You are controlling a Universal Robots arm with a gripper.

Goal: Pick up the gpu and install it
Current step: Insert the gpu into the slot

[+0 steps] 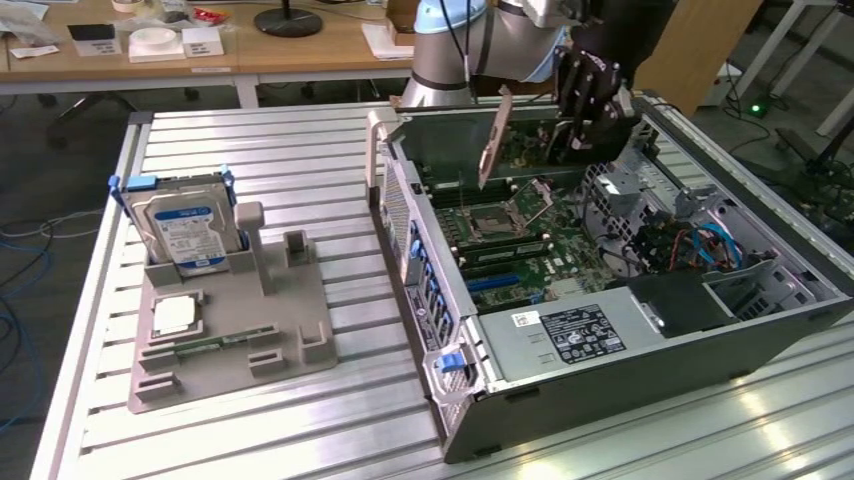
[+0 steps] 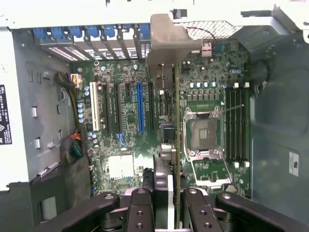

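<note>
A brownish face is shown by the gpu (image 1: 497,135), black is borne by the gripper (image 2: 173,183), the motherboard (image 2: 125,121) is coloured green and crossed by one bright blue slot (image 2: 141,108), the hard drive (image 1: 187,230) is finished in silver with a blue-and-white label, and the ribbed table (image 1: 267,150) is seen in pale silver.

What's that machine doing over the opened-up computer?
A robot arm's gripper is clamped on the gpu, a thin card held edge-on. The card hangs over the motherboard inside the open case and does not look seated in a slot yet. Beside the case, on the exterior view's left, a grey holder carries a hard drive.
</note>
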